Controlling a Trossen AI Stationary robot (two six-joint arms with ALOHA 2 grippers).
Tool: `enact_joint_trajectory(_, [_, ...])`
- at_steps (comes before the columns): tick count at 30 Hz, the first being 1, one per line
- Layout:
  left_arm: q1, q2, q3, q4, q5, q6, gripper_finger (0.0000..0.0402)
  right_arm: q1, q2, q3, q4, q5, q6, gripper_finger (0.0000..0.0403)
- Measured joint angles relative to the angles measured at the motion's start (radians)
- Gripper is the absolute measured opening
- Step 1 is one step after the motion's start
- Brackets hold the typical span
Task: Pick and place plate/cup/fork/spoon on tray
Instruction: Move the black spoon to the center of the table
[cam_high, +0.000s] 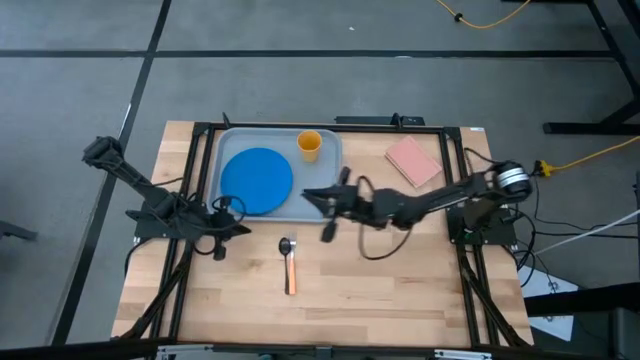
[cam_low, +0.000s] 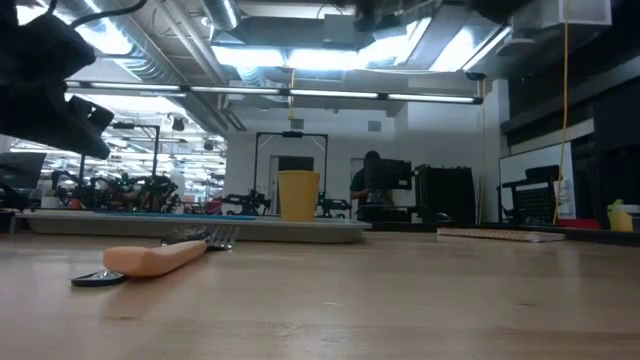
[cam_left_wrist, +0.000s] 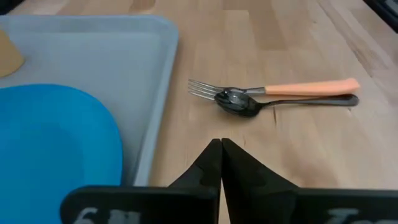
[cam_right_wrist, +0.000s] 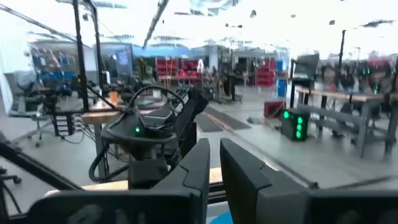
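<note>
The blue plate (cam_high: 257, 180) and the yellow-orange cup (cam_high: 309, 145) stand on the grey-blue tray (cam_high: 232, 140) at the table's far side. The fork (cam_left_wrist: 311, 88) (cam_high: 289, 262) and the dark spoon (cam_left_wrist: 236, 102) lie side by side on the wood in front of the tray, with the spoon's bowl against the fork's neck. My left gripper (cam_left_wrist: 221, 146) is shut and empty, low beside the tray's near edge, to the left of the cutlery (cam_high: 238, 228). My right gripper (cam_right_wrist: 214, 152) is raised above the tray's right end (cam_high: 308, 193), pointing level, nearly shut and empty.
A pink square pad (cam_high: 413, 160) lies at the table's far right. A black frame rail (cam_high: 200, 180) runs along the tray's left side. Bare wood lies around the cutlery toward the table's near edge. A person shows far off in the room behind (cam_low: 372, 185).
</note>
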Motion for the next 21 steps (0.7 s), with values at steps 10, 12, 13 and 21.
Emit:
enact_joint_trajectory(10, [0.001,-0.164,-0.083,0.139,0.175,0.302,0.0000,0.000,0.216,0.524,-0.924,0.186,0.467,0.0045])
enact_joint_trajectory(12, [0.005,-0.193,-0.087,0.148,0.216,0.384,0.0000,0.000,0.245,0.598,-1.077,0.177,0.604,0.0045])
enact_joint_trajectory(13, [0.009,-0.208,-0.087,0.149,0.231,0.423,0.0000,0.000,0.260,0.630,-1.143,0.171,0.665,0.0045])
enact_joint_trajectory(21, [0.145,-0.315,-0.129,0.265,0.329,0.598,0.0000,0.007,0.339,0.711,-1.271,0.133,0.902,0.0045])
